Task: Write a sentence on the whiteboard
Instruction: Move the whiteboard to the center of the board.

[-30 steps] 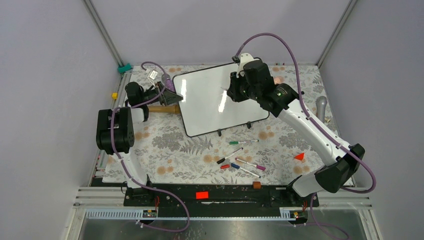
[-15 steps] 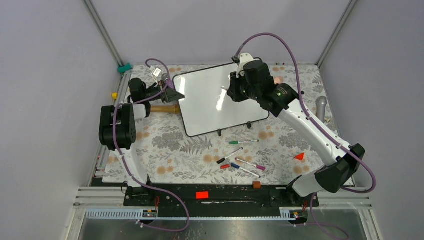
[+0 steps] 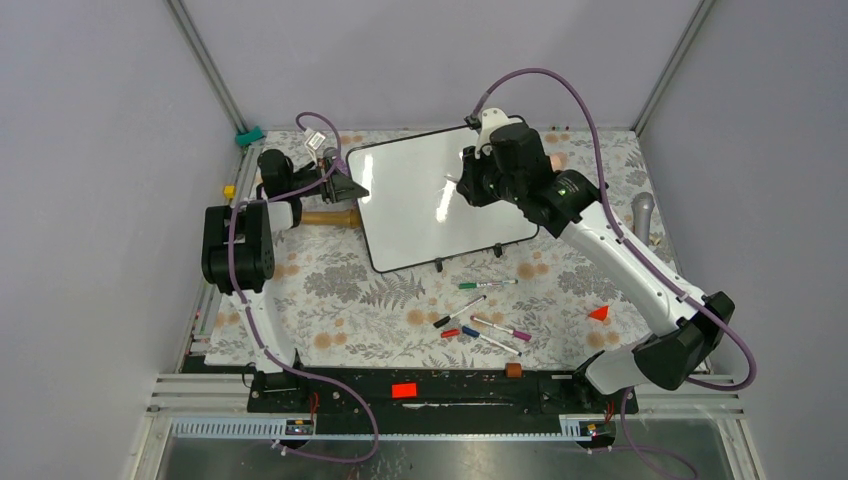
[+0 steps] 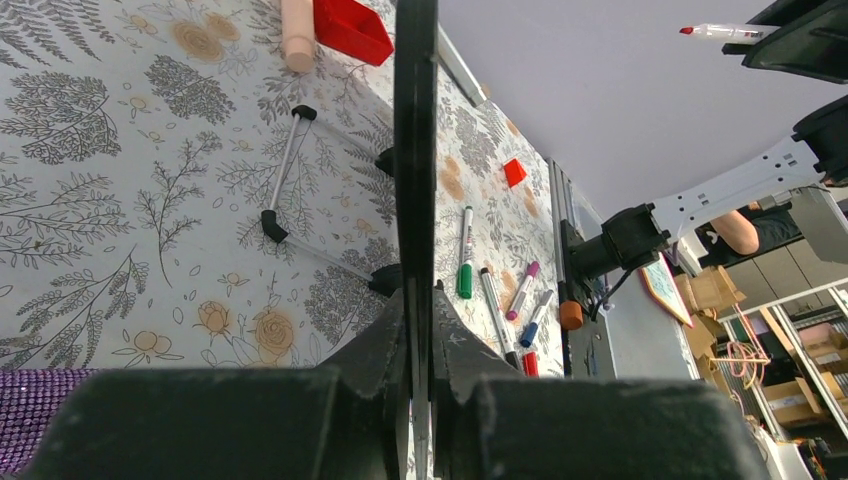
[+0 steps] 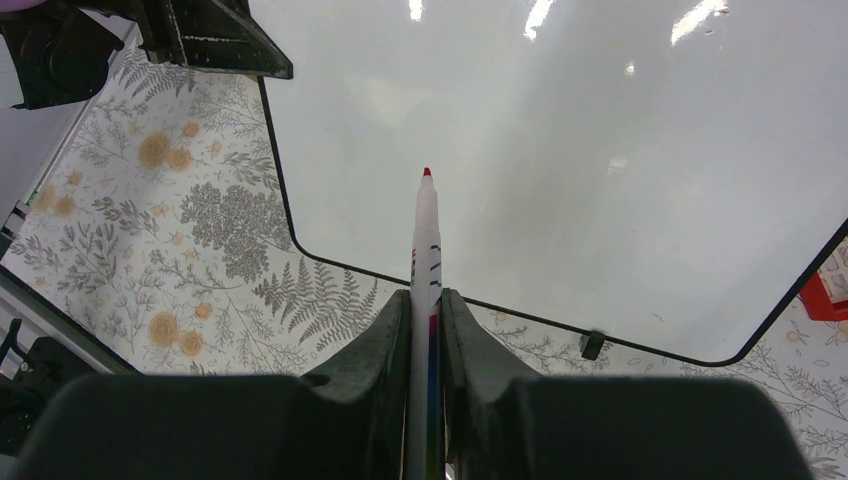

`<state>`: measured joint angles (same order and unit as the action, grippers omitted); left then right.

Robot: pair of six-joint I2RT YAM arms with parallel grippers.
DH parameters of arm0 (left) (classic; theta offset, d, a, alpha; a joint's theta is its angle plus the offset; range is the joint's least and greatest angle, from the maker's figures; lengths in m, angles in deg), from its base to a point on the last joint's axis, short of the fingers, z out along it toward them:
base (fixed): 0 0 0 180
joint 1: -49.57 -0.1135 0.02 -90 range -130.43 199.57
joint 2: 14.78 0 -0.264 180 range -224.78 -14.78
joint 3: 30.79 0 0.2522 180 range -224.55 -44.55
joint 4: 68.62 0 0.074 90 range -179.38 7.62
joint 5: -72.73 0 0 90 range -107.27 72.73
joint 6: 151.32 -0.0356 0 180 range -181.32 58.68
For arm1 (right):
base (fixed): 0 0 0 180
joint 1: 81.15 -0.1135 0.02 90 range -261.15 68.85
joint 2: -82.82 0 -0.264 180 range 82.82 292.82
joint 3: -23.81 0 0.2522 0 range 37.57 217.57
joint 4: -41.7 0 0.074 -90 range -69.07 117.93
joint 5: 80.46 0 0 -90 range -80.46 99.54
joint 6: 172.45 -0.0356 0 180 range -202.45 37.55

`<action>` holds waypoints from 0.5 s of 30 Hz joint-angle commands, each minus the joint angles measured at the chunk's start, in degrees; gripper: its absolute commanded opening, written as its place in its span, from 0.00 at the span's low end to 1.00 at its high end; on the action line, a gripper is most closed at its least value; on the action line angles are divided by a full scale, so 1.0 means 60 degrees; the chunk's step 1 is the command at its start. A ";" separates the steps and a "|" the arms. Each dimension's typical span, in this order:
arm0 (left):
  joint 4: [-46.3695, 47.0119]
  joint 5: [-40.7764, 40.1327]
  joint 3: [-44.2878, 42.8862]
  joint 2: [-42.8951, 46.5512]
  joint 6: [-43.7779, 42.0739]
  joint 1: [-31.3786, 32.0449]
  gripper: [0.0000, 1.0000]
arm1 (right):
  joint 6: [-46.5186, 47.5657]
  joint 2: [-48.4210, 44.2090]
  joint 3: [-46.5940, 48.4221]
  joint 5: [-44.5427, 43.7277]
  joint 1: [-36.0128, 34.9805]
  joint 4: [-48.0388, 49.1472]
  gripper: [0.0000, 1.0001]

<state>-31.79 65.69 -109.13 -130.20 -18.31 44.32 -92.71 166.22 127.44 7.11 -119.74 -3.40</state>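
R gripper (image 5: 427, 300) pinches red-tip marker (image 5: 425, 235), tip aimed at whiteboard (image 5: 560, 150); I see L gripper (image 4: 417, 300) clamping its left rim.

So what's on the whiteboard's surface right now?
Nothing written: the whiteboard shows only light glare, with the red marker tip pointing at it. The right arm covers part of it in the top view.

From above and behind the arms, the top camera looks down on the whiteboard (image 3: 410, 205). The left wrist camera sights edge-on along its rim. The right wrist camera faces its surface, close up.
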 commanded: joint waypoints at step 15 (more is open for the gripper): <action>-0.0295 0.1948 0.0368 0.0315 -0.0454 0.0722 0.00 | -0.0017 -0.0593 -0.0299 0.0016 -0.0056 0.0241 0.00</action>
<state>-32.82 67.35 -109.21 -130.35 -19.34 45.89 -92.75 165.12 126.00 7.17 -119.74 -3.44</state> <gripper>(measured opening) 0.065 0.187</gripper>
